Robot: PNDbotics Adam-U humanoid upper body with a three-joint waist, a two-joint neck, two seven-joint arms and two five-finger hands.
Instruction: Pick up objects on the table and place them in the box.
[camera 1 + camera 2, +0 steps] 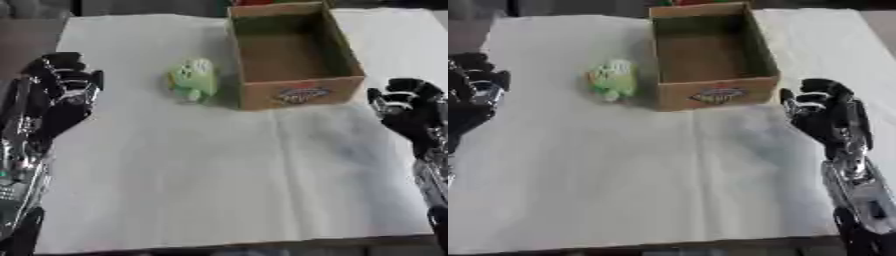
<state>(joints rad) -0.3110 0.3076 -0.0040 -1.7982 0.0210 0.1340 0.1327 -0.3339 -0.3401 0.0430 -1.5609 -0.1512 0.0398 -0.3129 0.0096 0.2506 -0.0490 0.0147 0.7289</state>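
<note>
1. One white-covered table (219, 190) carries everything, and nothing has been picked up yet
2. One cardboard box (302, 95) stands open at the far middle; its floor looks bare
3. Both hands hover empty: left hand (61, 85) and right hand (820, 112), fingers relaxed, holding nothing
4. One small green toy (194, 79) lies just beside the box's left wall, still to be lifted in

The box (297, 92) looks like matt brown cardboard (a printed label on its front). A white, creased cloth or paper sheet (219, 175) covers the table. Both hands (57, 87) (824, 112) are glossy black.
</note>
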